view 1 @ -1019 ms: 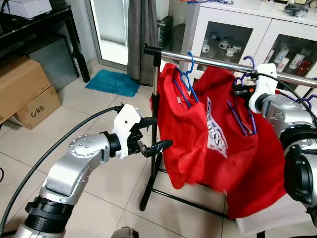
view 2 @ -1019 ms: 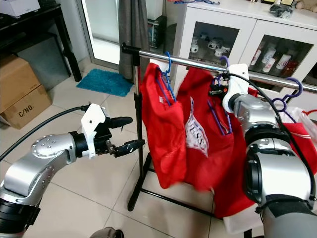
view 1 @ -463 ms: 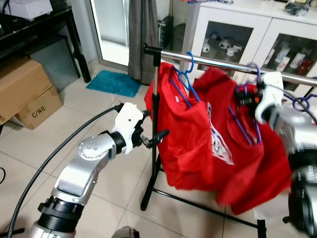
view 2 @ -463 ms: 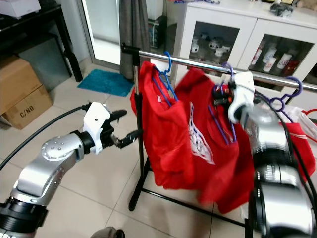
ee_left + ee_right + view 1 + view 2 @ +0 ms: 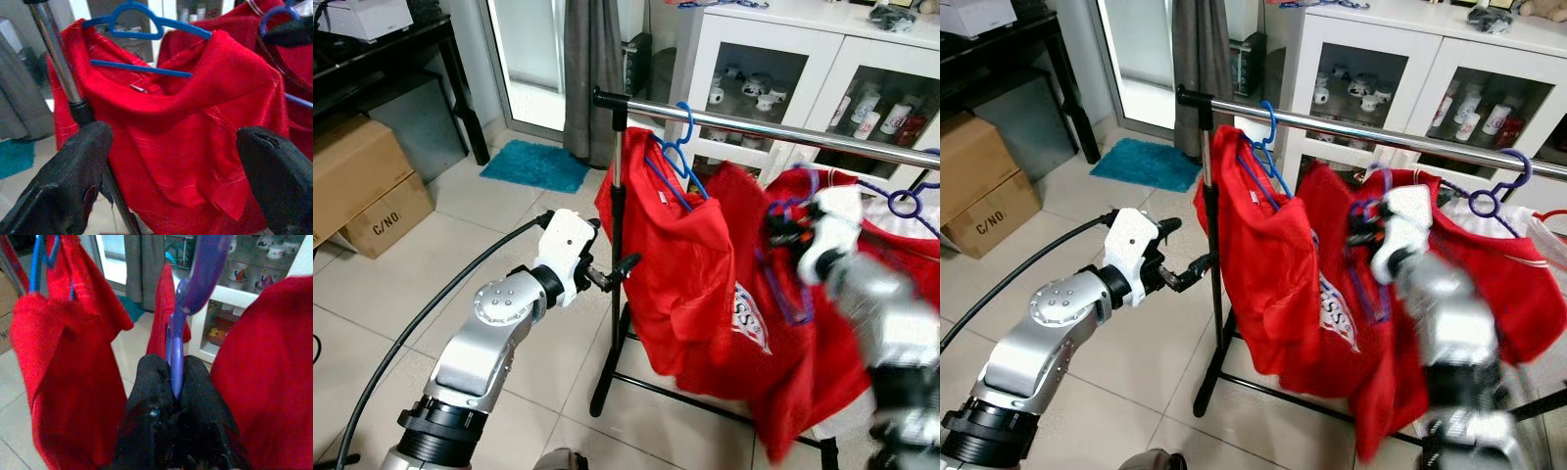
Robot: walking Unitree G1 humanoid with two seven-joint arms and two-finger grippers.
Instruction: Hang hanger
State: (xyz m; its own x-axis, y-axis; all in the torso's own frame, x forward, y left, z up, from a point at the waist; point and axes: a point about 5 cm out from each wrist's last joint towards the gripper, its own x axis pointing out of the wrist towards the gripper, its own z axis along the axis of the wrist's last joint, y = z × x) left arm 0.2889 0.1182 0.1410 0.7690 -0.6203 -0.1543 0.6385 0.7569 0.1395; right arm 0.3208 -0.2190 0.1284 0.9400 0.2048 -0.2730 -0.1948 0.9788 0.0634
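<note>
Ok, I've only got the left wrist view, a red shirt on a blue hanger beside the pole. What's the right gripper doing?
Observer: The right gripper is shut on a purple plastic hanger carrying a second red shirt.
Operator: Is its hook over the rail?
Observer: No, the hook sits below the silver metal rail, not on it.
Operator: Anything else on that rail?
Observer: Another purple hanger hangs further to the robot's right.
</note>
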